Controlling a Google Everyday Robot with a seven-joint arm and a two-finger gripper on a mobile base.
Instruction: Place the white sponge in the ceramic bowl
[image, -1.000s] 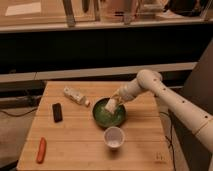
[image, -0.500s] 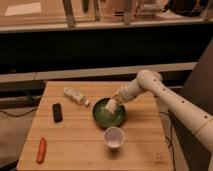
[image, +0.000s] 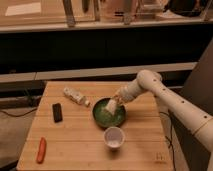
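The ceramic bowl (image: 107, 115) is dark green and sits near the middle of the wooden table (image: 75, 145). The white sponge (image: 111, 106) is a small cream block held just over the bowl's inside, at its right part. My gripper (image: 115, 102) comes from the right on a white arm (image: 165, 97) and is shut on the sponge above the bowl.
A white cup (image: 114, 137) stands just in front of the bowl. A white bottle (image: 76, 96) lies on its side to the bowl's left. A black flat object (image: 57, 112) lies further left, and an orange carrot-like thing (image: 41, 150) lies at the front left corner.
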